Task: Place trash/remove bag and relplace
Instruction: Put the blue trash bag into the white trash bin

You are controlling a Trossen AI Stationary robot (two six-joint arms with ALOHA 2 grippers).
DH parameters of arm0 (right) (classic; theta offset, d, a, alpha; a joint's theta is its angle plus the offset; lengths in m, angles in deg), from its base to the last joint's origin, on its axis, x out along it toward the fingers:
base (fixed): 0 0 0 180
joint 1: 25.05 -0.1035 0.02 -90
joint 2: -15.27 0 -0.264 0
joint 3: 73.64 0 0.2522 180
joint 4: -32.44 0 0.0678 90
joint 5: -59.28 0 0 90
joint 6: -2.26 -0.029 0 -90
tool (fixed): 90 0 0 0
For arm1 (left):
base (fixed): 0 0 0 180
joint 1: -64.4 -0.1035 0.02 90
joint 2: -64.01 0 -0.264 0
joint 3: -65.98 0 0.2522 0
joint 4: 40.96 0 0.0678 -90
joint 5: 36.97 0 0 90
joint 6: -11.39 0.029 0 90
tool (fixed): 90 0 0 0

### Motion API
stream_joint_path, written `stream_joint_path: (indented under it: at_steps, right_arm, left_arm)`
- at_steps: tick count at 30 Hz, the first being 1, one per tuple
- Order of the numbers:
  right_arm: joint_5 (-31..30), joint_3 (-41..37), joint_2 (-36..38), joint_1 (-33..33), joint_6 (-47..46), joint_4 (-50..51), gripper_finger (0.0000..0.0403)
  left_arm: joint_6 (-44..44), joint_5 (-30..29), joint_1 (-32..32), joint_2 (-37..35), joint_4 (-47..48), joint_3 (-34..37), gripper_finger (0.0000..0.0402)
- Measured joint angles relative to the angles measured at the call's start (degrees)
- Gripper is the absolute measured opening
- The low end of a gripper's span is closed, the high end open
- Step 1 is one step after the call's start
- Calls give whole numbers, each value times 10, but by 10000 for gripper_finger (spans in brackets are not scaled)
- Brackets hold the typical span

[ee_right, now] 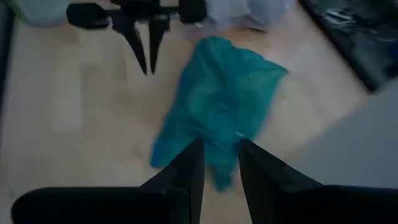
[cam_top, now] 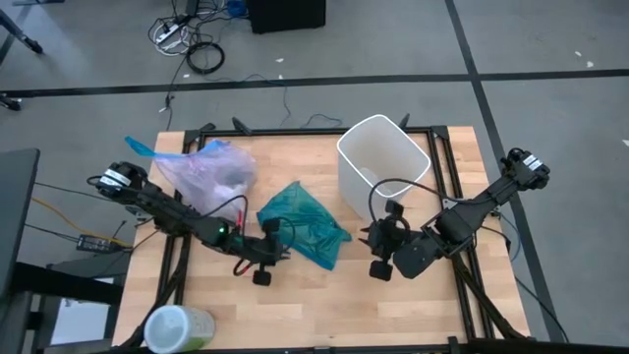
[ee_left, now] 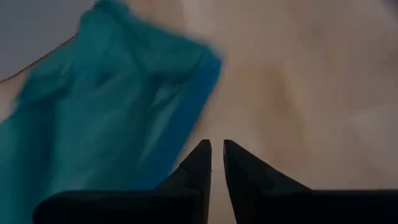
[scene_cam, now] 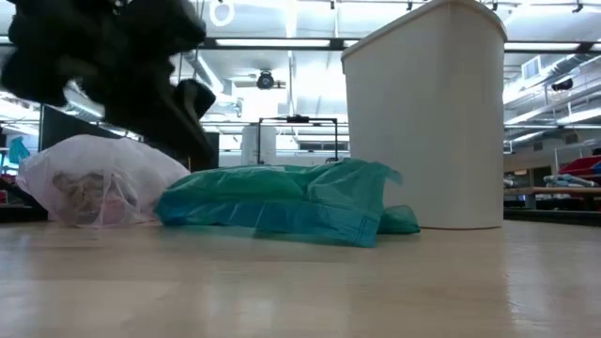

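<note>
Flanking teal bag (cam_top: 303,224): both grippers

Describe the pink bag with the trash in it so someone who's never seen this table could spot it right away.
Start at the tall white bin on the wooden table, then look across the crumpled teal bag lying beside it. Past that, near the table's far left corner, sits the pink bag. It is the only see-through one, puffed up, with scraps showing inside and a blue band at its rim.
</note>
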Motion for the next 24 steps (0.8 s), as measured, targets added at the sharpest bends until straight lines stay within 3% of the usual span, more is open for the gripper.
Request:
stream_joint_path:
  at_steps: [3, 7, 13, 17, 20, 24]
  right_arm:
    - [34, -51, -2, 14, 15, -90, 89]
    - [79, -109, -2, 43, 44, -165, 88]
    - [155, -123, -5, 103, 85, -216, 113]
    - [224, -119, -54, 122, 113, -271, 141]
    - [267, -81, -122, 122, 118, -274, 157]
    - [275, -18, -179, 118, 154, -247, 168]
  left_arm:
    - [-58, 11, 2, 0, -48, 0, 51]
    - [-125, 11, 4, 0, -41, 0, 51]
    - [-146, -3, 18, 4, 6, 0, 50]
    - [-196, -23, 25, 11, 46, 1, 50]
    - [-258, -98, 44, 9, 27, 0, 51]
    - [-371, -288, 104, 4, -50, -1, 51]
